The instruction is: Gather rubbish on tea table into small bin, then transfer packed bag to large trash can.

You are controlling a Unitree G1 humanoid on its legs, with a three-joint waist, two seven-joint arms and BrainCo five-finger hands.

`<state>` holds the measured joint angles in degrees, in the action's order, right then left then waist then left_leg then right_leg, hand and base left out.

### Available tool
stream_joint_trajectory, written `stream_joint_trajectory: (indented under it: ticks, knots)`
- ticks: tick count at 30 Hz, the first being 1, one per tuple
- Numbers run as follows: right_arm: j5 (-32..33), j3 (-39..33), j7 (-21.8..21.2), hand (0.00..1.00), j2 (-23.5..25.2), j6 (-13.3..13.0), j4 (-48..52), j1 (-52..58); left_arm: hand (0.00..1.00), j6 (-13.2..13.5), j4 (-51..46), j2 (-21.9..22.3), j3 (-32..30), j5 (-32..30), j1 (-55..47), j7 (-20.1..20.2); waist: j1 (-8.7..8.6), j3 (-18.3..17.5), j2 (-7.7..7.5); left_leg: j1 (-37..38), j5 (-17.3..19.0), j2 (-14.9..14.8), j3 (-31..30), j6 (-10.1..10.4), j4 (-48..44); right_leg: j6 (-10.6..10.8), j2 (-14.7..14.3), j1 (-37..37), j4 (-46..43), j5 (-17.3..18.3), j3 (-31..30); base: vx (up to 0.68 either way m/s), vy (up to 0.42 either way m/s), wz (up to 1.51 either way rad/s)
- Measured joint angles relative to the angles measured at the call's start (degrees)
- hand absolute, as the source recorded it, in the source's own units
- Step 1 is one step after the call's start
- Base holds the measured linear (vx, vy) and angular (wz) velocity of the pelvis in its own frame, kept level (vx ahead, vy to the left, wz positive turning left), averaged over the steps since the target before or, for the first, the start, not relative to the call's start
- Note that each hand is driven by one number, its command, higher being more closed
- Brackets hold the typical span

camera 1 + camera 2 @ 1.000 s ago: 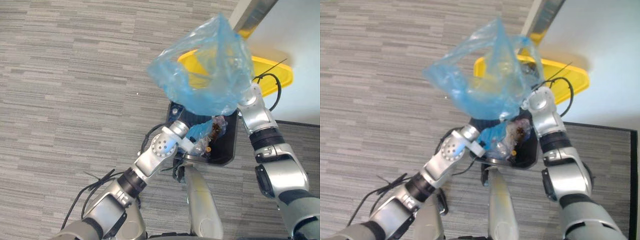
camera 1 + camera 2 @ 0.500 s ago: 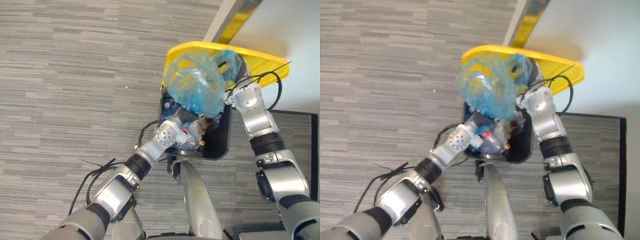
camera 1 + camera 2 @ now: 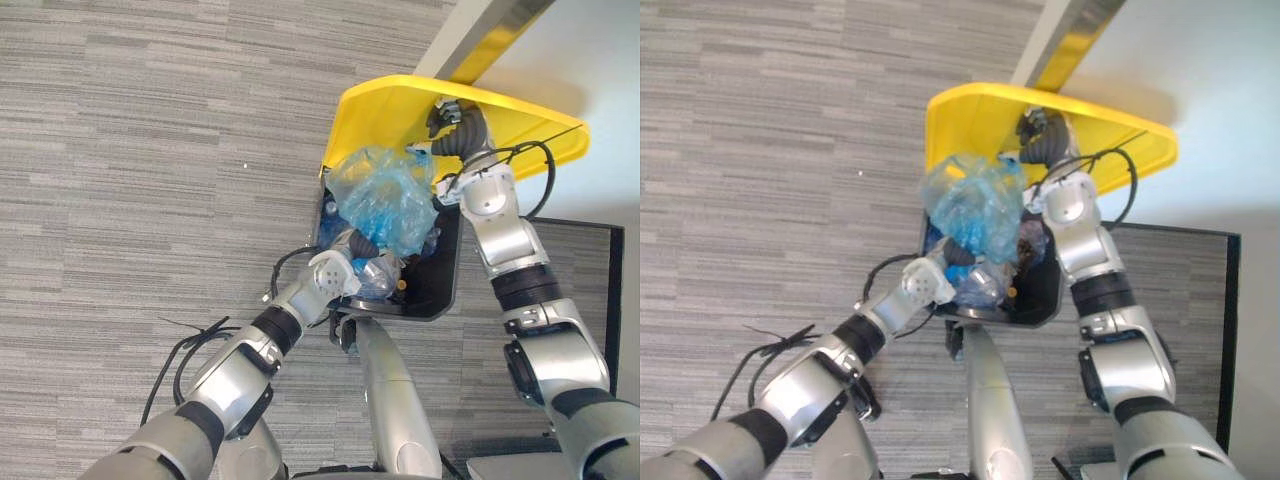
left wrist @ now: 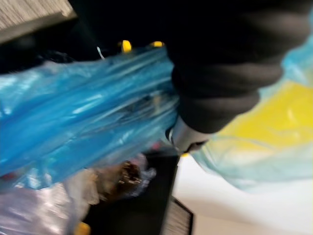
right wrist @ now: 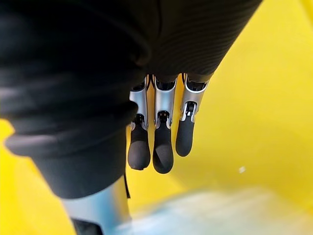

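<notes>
The blue plastic bag point(image 3: 385, 205) of rubbish sits crumpled in the mouth of the black large trash can point(image 3: 448, 292), on top of bottles and wrappers. The can's yellow lid point(image 3: 380, 110) stands tipped up behind it. My right hand point(image 3: 455, 125) is open, its straight fingers point(image 5: 164, 142) laid against the lid's yellow inside. My left hand point(image 3: 358, 245) reaches into the can just under the bag. The blue film point(image 4: 88, 117) runs right past its dark cover point(image 4: 230, 63), and its fingers are hidden by the plastic.
The can stands on grey striped carpet point(image 3: 150, 180). A dark mat with a black edge point(image 3: 590, 290) lies to the right of it. A white wall point(image 3: 590, 50) and a metal strip point(image 3: 490, 35) rise behind the lid.
The blue bag has come down from high above the can into its mouth. My right hand has stayed at the yellow lid. My left hand has moved down into the can.
</notes>
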<state>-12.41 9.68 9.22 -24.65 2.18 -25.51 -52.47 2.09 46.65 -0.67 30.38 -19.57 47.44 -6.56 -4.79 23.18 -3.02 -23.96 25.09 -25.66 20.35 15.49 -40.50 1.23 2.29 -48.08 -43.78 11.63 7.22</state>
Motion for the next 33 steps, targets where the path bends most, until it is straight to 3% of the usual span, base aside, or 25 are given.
stream_joint_trajectory:
  ticks: [8,17,22,25,27,29,31,33]
  knots:
    - [-0.04,2.54,-0.36,0.0,-0.07,-0.01,2.33,-0.27,0.0,-0.26,0.08,2.53,0.48,-5.84,0.39,0.31,0.06,-0.01,-0.07,0.01,-0.36,0.02,-0.33,0.5,0.07,0.0,0.26,0.01,-0.78,0.01,-0.26,-0.01,0.009,0.03]
    - [-1.28,2.53,-1.71,0.0,-0.47,-0.08,2.33,0.79,0.0,-0.27,0.17,2.19,3.36,-6.16,1.3,0.7,0.1,-0.06,-0.14,0.04,-1.55,1.19,-1.37,0.65,0.9,-0.01,1.77,0.16,-1.96,0.01,-0.17,-0.02,0.012,0.12]
    - [-3.27,2.53,-2.07,0.0,-0.89,-0.72,2.17,3.15,0.0,0.11,-2.73,0.35,4.43,-1.91,0.85,0.59,0.06,-0.08,-0.19,0.17,-2.39,2.54,-2.96,0.69,1.7,-0.89,2.9,2.17,-0.35,0.71,0.91,-0.03,0.014,0.17]
    - [-3.52,2.35,-2.08,0.0,-2.15,-1.74,2.1,7.14,0.0,1.77,-10.8,-1.75,2.85,2.54,-3.98,0.42,0.03,-0.53,-1.01,0.5,-4.38,4.44,-5.41,0.6,4.28,-0.95,3.88,3.8,1.08,0.83,1.04,-0.03,0.013,0.4]
    - [-4.16,1.86,-2.09,0.0,-3.04,-1.9,1.89,10.72,0.0,3.86,-18.01,-3.55,-0.94,8.68,-11.74,0.29,0.53,-0.8,-1.47,1.55,-4.81,5.83,-7.04,0.19,5.49,-0.64,4.91,5.9,2.13,2.24,1.64,-0.02,-0.005,0.28]
    - [-4.67,1.82,-2.12,0.0,-3.05,-1.92,0.97,12.83,0.0,4.42,-20.22,-4.81,-3.5,11.01,-16.74,0.29,0.54,-1.31,-2.09,2.82,-5.67,6.98,-7.47,-0.12,7.56,-0.58,5.58,6.92,2.8,2.28,1.85,-0.01,-0.001,0.24]
    - [-5.69,1.08,-2.6,0.0,-4.0,-1.97,-0.62,16.67,0.0,4.8,-23.04,-7.53,-10.7,15.58,-28.02,0.65,0.81,-1.51,-2.09,5.46,-5.31,8.93,-11.78,-0.95,8.36,-0.17,6.02,10.0,3.87,2.52,2.91,0.04,0.024,0.17]
    - [-5.72,-0.6,-2.87,0.0,-4.15,-2.0,-0.55,19.04,0.0,4.73,-22.75,-8.16,-13.54,16.63,-31.5,0.86,1.05,-1.77,-2.43,6.24,-5.31,9.46,-11.9,-0.99,9.13,0.1,6.6,10.82,3.63,2.68,2.94,0.02,0.035,0.12]
